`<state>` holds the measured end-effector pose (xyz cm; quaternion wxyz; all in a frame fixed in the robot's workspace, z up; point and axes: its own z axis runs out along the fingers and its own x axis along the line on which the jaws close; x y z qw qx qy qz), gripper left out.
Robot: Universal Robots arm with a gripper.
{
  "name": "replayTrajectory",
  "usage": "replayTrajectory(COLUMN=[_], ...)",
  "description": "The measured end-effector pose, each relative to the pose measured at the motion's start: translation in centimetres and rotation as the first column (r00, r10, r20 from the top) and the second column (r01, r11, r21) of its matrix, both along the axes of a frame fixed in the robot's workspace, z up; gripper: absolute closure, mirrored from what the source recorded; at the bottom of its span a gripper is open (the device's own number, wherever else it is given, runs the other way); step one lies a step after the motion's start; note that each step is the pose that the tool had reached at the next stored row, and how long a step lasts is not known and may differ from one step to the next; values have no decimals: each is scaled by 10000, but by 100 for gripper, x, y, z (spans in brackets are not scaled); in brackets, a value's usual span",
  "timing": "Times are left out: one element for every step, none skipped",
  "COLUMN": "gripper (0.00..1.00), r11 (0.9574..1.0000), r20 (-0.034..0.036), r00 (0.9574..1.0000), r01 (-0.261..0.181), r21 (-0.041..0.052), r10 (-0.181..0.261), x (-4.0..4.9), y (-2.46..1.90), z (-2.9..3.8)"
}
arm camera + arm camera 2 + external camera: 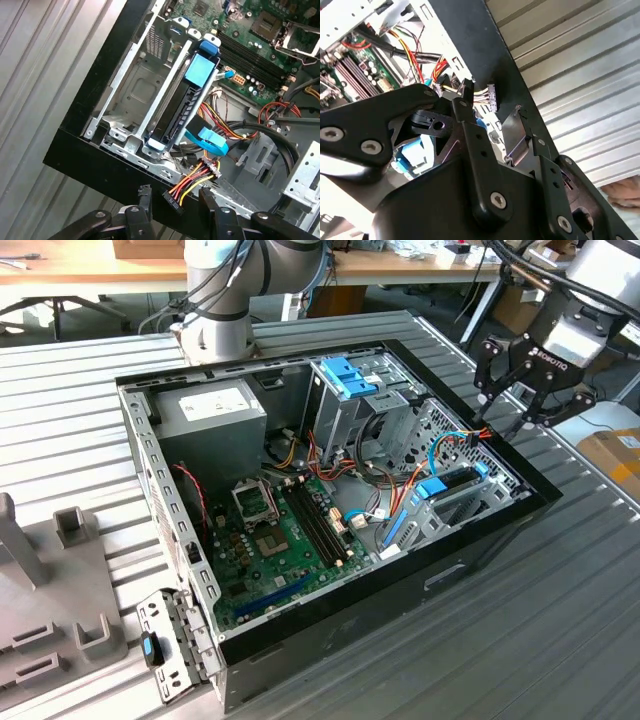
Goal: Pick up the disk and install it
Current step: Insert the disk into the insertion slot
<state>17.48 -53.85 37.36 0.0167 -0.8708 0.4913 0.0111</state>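
Case [400,585] lies open on the tabletop [560,630], motherboard [285,535] on its floor. At the exterior view's right the disk [452,483] sits slotted in its bay [470,508], a dark edge in a light-blue bracket. Beyond the case wall hovers the end effector [508,412], fingers apart, empty. Power supply [215,410] sits far left.

The table [560,640] is of ribbed grey metal, matt; the computer case [400,590] has black painted walls with a slight gloss; inside, the drive cage [135,95] is bare sheet metal, dull silver. The disk [184,106] shows a dark matt edge framed by smooth light-blue plastic; the cables [192,182] wear coloured plastic insulation, a little shiny. The gripper [174,196] has black matt links with bright metal screws; the power supply [215,410] is grey metal with a white paper label.
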Motion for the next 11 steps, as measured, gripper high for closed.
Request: replayTrajectory(gripper=[50,50,50,50,50,50,50,50,50,50,50], r11=[9991,9962,9928,9879,9848,9814,9771,9763,9763,9763,9763], r20=[0,0,0,0,0,0,1,1,0,0,0], r00=[9991,9962,9928,9879,9848,9814,9771,9763,9763,9763,9763], r01=[-425,-871,-1201,-1552,-1735,-1917,-2128,-2163,-2165,-2165,-2166], r21=[0,0,0,0,0,0,0,0,0,0,0], r10=[425,871,1201,1552,1735,1917,2128,2163,2165,2165,2166], x=[0,0,0,0,0,0,0,0,0,0,0], y=[0,0,0,0,0,0,0,0,0,0,0], z=[-2,-5,-6,-8,-9,-9,-10,-10,-10,-10,-10])
